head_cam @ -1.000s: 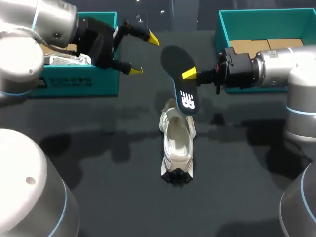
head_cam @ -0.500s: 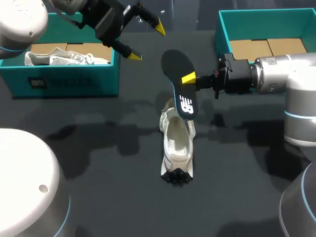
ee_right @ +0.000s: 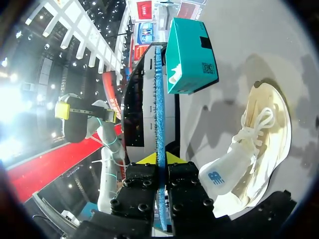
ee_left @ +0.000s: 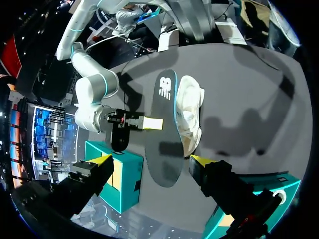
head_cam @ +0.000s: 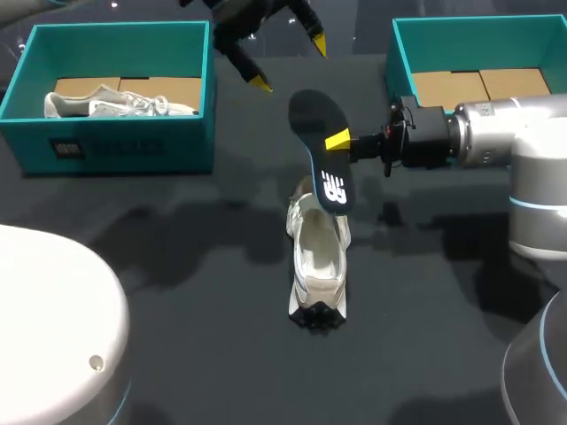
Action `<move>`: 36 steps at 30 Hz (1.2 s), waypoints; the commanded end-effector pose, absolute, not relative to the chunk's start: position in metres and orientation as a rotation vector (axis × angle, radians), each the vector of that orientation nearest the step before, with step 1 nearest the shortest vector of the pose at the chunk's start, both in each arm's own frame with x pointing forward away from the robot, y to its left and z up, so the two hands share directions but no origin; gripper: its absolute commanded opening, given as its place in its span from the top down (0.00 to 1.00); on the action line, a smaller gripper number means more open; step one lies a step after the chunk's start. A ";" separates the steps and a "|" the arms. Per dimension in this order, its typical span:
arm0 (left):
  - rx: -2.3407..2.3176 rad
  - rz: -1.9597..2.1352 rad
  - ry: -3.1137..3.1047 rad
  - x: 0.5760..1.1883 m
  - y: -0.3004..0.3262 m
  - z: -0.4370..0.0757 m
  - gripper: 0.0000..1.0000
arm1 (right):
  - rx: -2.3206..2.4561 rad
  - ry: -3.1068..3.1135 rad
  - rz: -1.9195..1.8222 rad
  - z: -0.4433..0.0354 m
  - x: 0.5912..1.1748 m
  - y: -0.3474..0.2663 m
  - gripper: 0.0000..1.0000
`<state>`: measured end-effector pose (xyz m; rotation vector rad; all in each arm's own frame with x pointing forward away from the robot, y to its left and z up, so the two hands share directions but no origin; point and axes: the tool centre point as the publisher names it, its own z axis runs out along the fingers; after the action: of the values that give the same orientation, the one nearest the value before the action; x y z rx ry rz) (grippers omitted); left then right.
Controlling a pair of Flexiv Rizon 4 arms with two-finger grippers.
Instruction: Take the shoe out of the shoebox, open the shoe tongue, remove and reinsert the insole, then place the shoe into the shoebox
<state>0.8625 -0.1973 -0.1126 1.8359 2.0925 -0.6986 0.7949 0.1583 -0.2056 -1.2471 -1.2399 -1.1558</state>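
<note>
A white shoe (head_cam: pixel 317 261) lies on the dark table (head_cam: pixel 177 292), heel toward the near edge. Just above its toe hangs the dark insole (head_cam: pixel 321 146), on edge, with my right gripper (head_cam: pixel 341 142) shut on its rim. In the right wrist view the insole (ee_right: pixel 157 99) stands edge-on between the fingers (ee_right: pixel 147 159), the shoe (ee_right: pixel 254 144) beside them. My left gripper (head_cam: pixel 288 64) hovers open at the far side, above and behind the insole, holding nothing. From the left wrist view, the insole (ee_left: pixel 162 134) and the shoe (ee_left: pixel 192 112) lie ahead of the open left gripper (ee_left: pixel 152 162).
A teal shoebox (head_cam: pixel 115 146) at the back left holds a second white shoe (head_cam: pixel 115 104) on cardboard. Another teal shoebox (head_cam: pixel 399 62) at the back right shows only cardboard inside; my right arm passes in front of it.
My left arm has swung up and to the right, from in front of the left shoebox to the far middle of the table. The right gripper and the insole have stayed put.
</note>
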 end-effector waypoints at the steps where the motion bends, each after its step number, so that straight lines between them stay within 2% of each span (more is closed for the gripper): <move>1: 2.259 -0.156 2.446 0.871 -0.207 -0.115 0.00 | -1.249 -1.240 -1.154 -0.206 0.794 0.159 1.00; 16: 2.320 0.021 2.517 0.861 -0.213 -0.122 0.00 | -1.249 -1.240 -1.154 -0.206 0.794 0.159 1.00; 36: 2.101 -0.264 2.349 0.841 -0.217 -0.124 0.00 | -1.249 -1.240 -1.154 -0.206 0.794 0.159 1.00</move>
<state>0.8535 -0.2347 -0.1221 2.2197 2.4482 -0.1489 0.7952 0.1584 -0.2054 -1.2471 -1.2395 -1.1543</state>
